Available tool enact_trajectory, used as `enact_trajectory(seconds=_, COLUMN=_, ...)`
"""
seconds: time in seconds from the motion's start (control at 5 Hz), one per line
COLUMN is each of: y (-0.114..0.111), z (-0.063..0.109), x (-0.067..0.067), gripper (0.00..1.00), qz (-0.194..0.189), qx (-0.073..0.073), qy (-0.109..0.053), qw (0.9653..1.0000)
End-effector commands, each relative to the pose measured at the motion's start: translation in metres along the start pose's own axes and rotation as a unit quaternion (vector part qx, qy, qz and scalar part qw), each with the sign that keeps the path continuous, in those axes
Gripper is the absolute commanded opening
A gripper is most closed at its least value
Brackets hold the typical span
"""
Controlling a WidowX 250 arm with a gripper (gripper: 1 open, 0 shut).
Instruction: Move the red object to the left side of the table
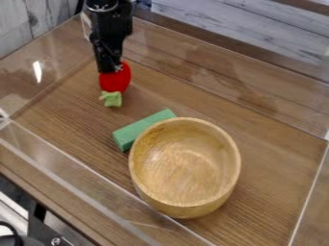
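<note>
Dark gripper [111, 67] pointing straight down over the far-left part of the desk [244, 91], coming from the top edge of the view. Directly under its tip, the red toy fruit [114, 81], small and rounded, bright red, with a light green leafy end [112, 99] turned down toward the wood. Fingertips right at the top of the fruit, overlapping its upper part in this view. Not possible to tell whether the jaws grip the fruit or stand a little apart from it; the dark fingers are too small and merged together at this size. Leafy end appears to touch the desk surface or to be just above it; cannot say which.

Fruit on the left side of the desk, near the left clear acrylic wall [38, 58], well apart from the right wall. Nearer to the camera and a little to the right, a green rectangular block [139, 128], lying flat, apart from the fruit. Just beside the block, touching or nearly touching its near end, a round wooden bowl [186, 165], upright, much bigger than the fruit, with nothing visible inside. Brown wood-grain top under all of these.
</note>
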State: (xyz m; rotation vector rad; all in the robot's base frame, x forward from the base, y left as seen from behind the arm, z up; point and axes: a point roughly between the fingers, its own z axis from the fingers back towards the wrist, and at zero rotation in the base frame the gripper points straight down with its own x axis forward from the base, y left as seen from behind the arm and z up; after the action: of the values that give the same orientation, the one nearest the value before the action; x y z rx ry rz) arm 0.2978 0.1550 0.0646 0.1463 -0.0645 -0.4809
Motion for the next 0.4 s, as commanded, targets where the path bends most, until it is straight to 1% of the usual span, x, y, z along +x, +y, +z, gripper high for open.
enact_trajectory(seconds=0.0, y=0.0123, z=0.0092, x=0.0038, gripper=1.0, qz=0.016, qx=0.015, qy=-0.008, qw=0.9997)
enact_trajectory(seconds=0.2, y=0.0144, z=0.0091, x=0.0095, gripper=1.0, qz=0.026, qx=0.013, qy=-0.006, qw=0.9996)
